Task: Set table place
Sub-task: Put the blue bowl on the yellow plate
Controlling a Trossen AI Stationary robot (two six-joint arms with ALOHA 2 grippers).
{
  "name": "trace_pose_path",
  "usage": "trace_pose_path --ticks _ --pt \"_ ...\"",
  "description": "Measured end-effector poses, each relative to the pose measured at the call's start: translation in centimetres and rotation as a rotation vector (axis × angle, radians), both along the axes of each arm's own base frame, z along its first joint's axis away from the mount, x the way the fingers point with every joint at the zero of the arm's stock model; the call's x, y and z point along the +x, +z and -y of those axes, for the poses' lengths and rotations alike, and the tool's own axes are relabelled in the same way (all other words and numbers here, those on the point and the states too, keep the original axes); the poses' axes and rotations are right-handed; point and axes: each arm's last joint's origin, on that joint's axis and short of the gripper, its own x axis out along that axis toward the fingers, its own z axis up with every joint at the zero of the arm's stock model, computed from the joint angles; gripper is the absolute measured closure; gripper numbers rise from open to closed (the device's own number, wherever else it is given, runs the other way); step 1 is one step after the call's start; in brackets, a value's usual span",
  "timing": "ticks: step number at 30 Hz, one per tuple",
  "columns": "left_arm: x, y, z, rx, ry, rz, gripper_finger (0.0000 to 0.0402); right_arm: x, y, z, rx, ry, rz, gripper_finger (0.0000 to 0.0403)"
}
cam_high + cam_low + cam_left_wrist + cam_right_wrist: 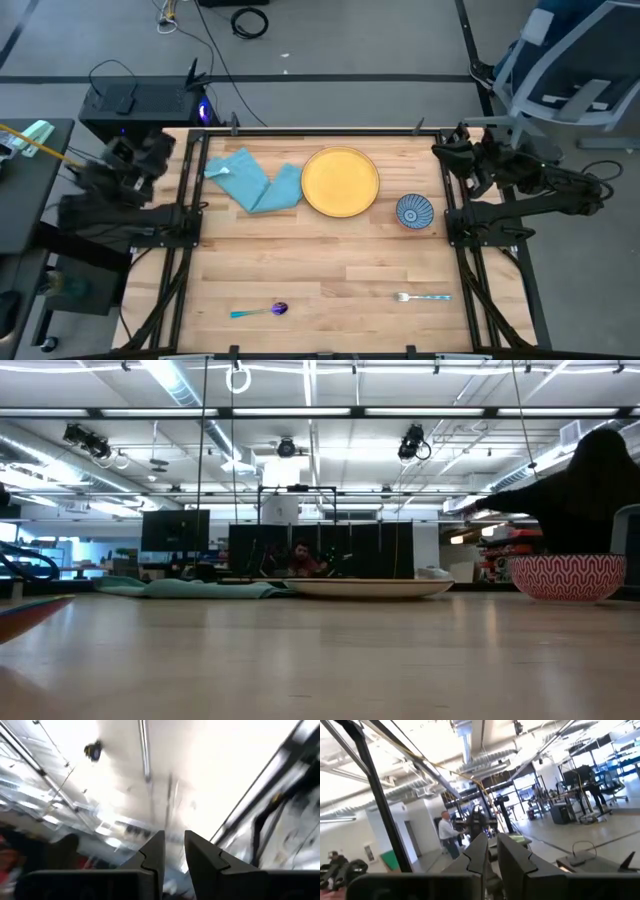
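On the table point(330, 270), the plate point(340, 182) sits upper centre, the napkin point(255, 182) left of it, the bowl point(414, 212) right. The spoon point(262, 311) and fork point(423, 297) lie lengthwise left-to-right at the lower edge, spoon head apparently pointing right. Left gripper point(174, 851) is moving fast and right gripper point(491, 851) waits, at the sides, fingers nearly closed, empty.

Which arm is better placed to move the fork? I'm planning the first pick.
Probably the right. The fork lies on the table's right half, toward the right pincer, below the bowl. The left pincer is moving off the far-left corner, so it would have to cross the table.
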Motion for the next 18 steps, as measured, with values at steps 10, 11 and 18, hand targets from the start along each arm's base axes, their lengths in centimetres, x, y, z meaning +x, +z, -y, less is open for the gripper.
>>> trace_pose_path --ticks 10,11,18 --pt "4.5 12.1 -0.9 -0.012 0.163 -0.603 0.033 -0.9 1.6 0.0 0.003 -0.001 0.041 0.0353" --pt "4.9 12.7 -1.2 -0.031 0.173 -0.649 0.0331 -1.2 2.1 0.0 0.006 -0.009 0.052 0.0353" --pt "8.5 14.0 -3.4 -0.189 0.204 -0.853 0.0343 -4.1 5.0 0.5 0.019 -0.195 -0.021 0.0353"
